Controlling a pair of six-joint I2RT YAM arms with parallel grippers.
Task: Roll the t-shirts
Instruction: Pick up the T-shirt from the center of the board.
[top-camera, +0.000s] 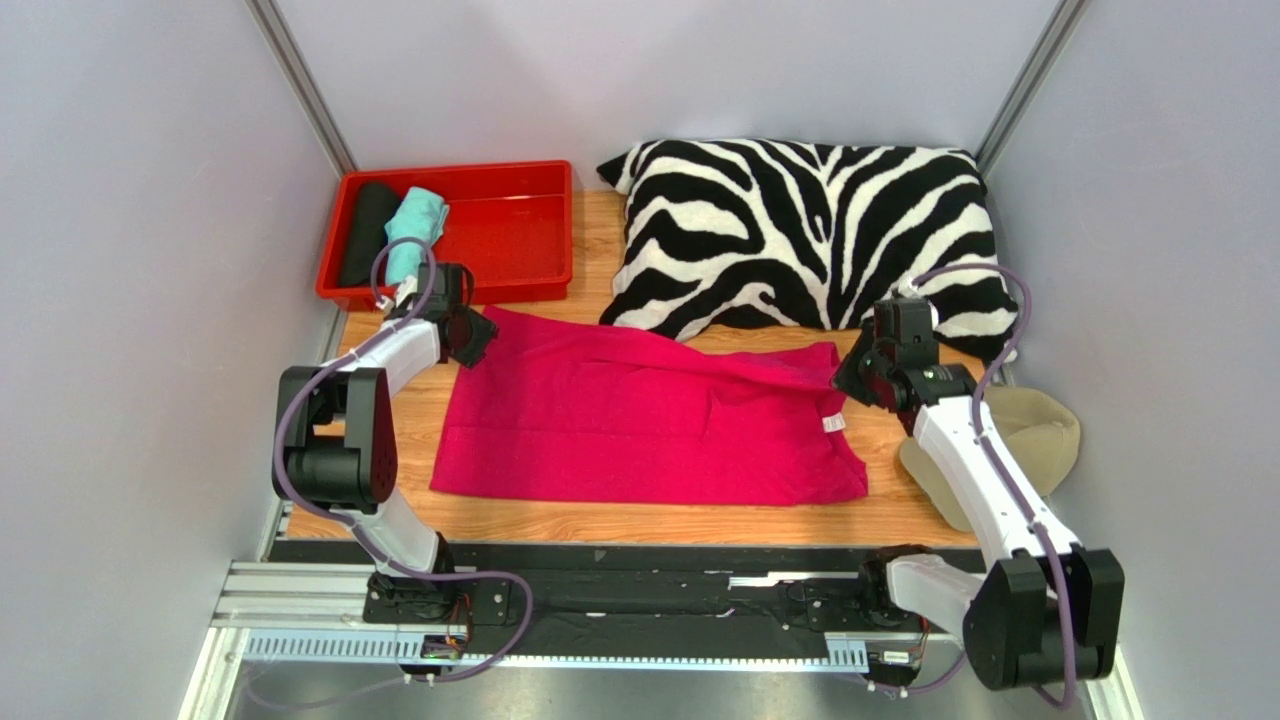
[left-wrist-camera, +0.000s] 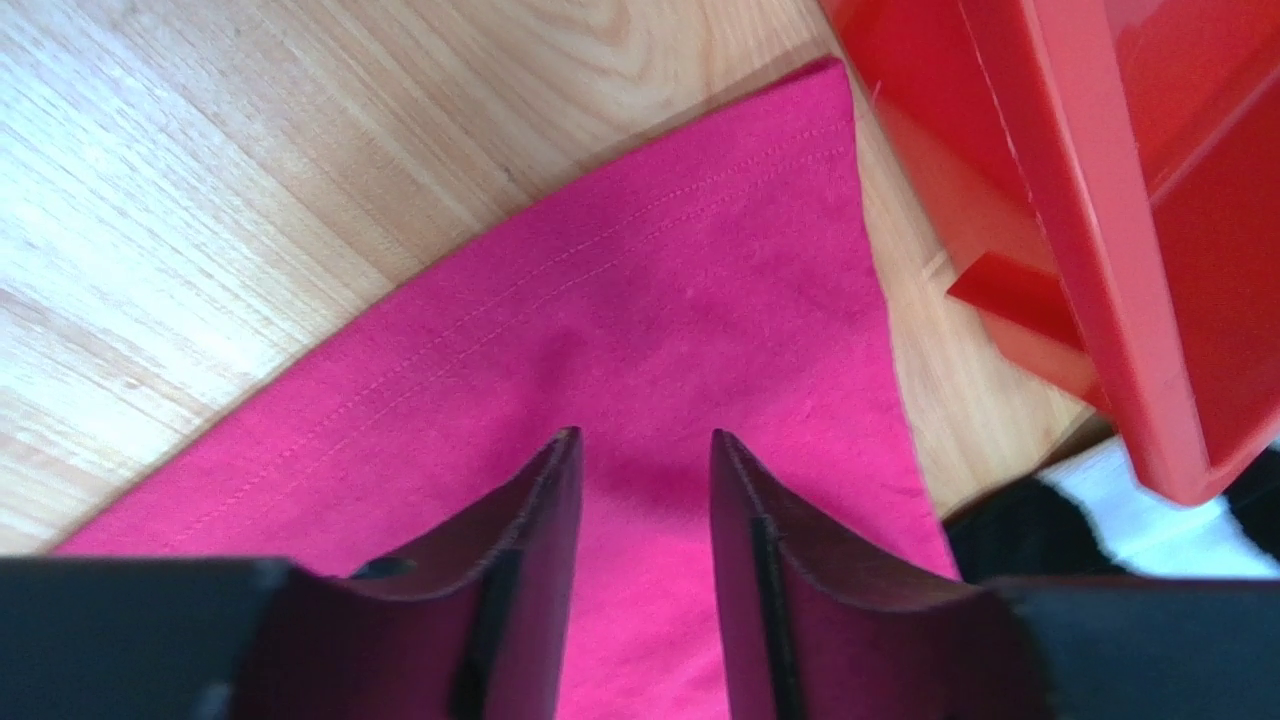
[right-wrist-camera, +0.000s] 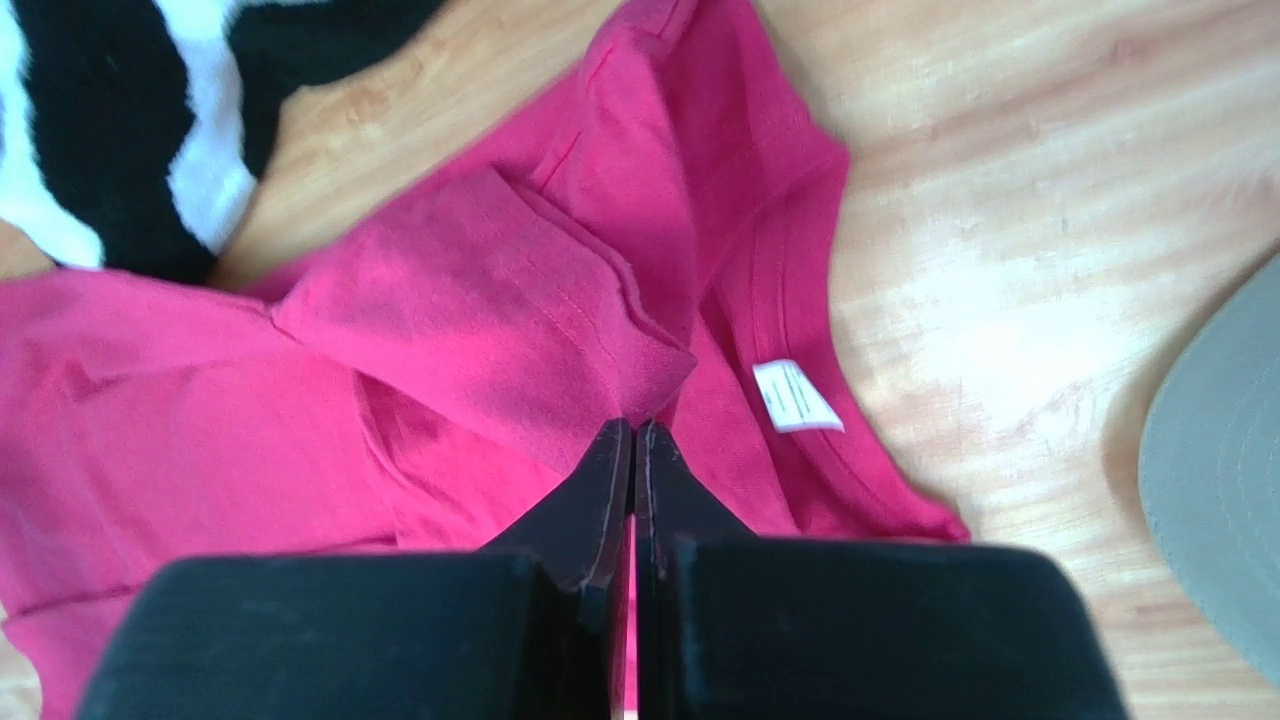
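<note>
Noted left tool (left-wrist-camera: 643, 438) parted above hem of pink t-shirt (left-wrist-camera: 676, 300), right tool (right-wrist-camera: 633, 431) pressed shut at its sleeve fold (right-wrist-camera: 496, 300); expect skewed roll if hem missed.

We take this for a robotics lab test cell, not a home. Plain pale grey panel walls (top-camera: 135, 300) close in three sides, joined by bare metal posts (top-camera: 301, 83) behind the zebra-striped pillow (top-camera: 804, 225). The pillow lies on a wood-grain desk (top-camera: 601, 522). Along the desk edge farthest from the pillow runs a slotted aluminium rail (top-camera: 301, 600), which carries the left arm (top-camera: 338, 435) and the right arm (top-camera: 977, 465), both white and black with purple cables (top-camera: 1025, 308) looped along them. The household things are few: a pink t-shirt (top-camera: 631, 420) just in front of the pillow, a red plastic tray (top-camera: 519, 278) to its left, and a beige cap (top-camera: 1037, 435) near its right front corner.
</note>
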